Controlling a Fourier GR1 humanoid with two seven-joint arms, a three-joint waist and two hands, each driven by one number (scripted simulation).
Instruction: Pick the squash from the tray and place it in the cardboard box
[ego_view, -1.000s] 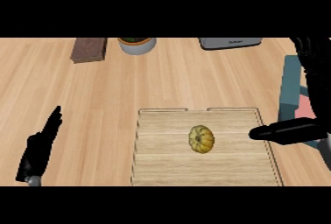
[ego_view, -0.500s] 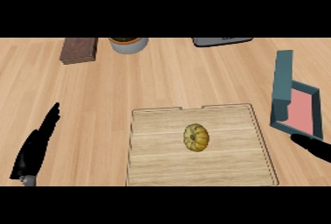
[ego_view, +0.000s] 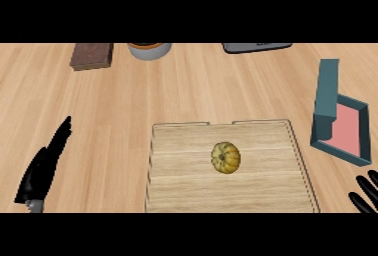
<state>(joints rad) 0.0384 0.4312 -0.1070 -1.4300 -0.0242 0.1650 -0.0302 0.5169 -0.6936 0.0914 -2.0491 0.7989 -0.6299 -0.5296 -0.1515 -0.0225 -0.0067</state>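
Squash (ego_view: 226, 158), small, ribbed, yellow-green, mid wooden tray (ego_view: 170, 150).

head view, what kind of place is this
Probably a kitchen counter: a light wood-grain counter top, a wooden tray holding a squash, and a grey pot by the far edge.

The tray (ego_view: 177, 190) is pale matt wood with visible grain, like the counter (ego_view: 207, 85); the squash (ego_view: 226, 158) looks ribbed.
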